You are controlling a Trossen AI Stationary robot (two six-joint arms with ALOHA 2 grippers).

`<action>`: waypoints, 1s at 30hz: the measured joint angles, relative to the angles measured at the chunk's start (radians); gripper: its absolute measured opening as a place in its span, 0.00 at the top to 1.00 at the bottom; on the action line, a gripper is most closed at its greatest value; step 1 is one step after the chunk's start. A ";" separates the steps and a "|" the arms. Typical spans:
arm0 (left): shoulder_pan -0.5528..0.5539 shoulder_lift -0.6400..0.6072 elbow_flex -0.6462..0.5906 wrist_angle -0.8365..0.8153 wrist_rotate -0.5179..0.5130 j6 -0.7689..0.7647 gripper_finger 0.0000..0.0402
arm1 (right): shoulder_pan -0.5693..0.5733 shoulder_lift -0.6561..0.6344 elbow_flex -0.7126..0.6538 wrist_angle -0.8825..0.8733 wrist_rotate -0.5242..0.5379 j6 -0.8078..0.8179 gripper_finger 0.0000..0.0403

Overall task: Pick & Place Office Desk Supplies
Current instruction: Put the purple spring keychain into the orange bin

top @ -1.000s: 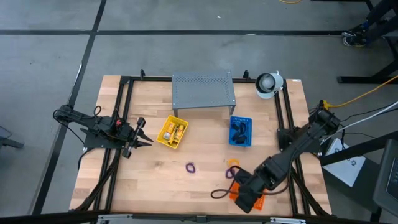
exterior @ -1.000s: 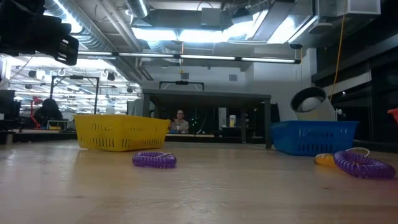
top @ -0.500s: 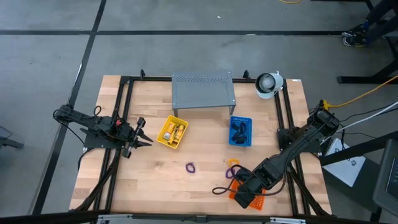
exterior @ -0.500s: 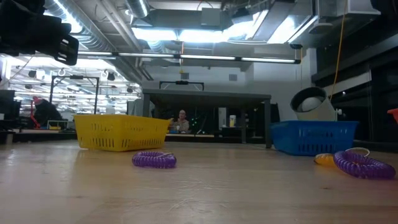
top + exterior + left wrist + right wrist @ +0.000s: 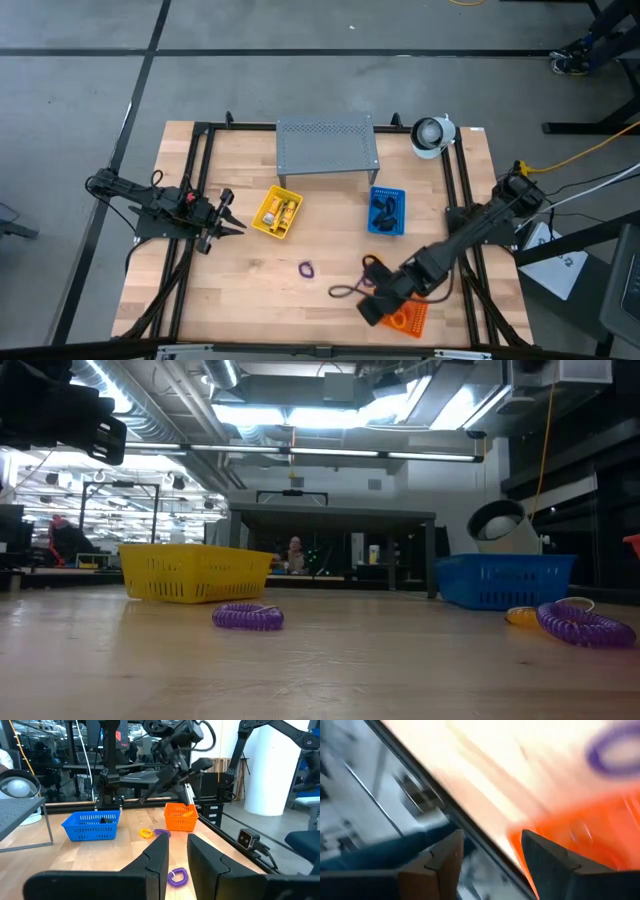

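Left end effector (image 5: pixel 232 218) idling narrow and empty at tabletop (image 5: pixel 250 275) edge, beside yellow tray (image 5: pixel 278 212) holding packets. Purple loop (image 5: pixel 307 268) lying loose mid-tabletop, awaiting sorting. Right end effector (image 5: pixel 372 311) hovering wide and empty beside orange tray (image 5: pixel 408 318), having just opened.

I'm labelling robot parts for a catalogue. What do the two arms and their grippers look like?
Both arms are dark, jointed links with black cables looping alongside. The left gripper ends in two pointed black fingers, with a small red mark farther back on the arm. The right gripper has two flat, dark, blocky fingers.
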 joint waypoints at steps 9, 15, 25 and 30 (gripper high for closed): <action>0.000 0.000 0.000 0.000 0.000 0.000 0.83 | -0.212 0.011 0.001 0.147 0.079 -0.183 0.57; 0.000 0.000 0.000 -0.003 0.001 0.000 0.84 | -0.329 0.121 0.136 0.077 -0.060 -0.325 0.60; 0.000 0.000 0.000 0.000 0.000 0.000 0.84 | -0.387 0.491 0.677 -0.493 -0.092 -0.519 0.61; 0.000 0.000 0.000 -0.002 0.000 0.000 0.84 | -0.387 0.599 0.827 -0.438 -0.124 -0.525 0.61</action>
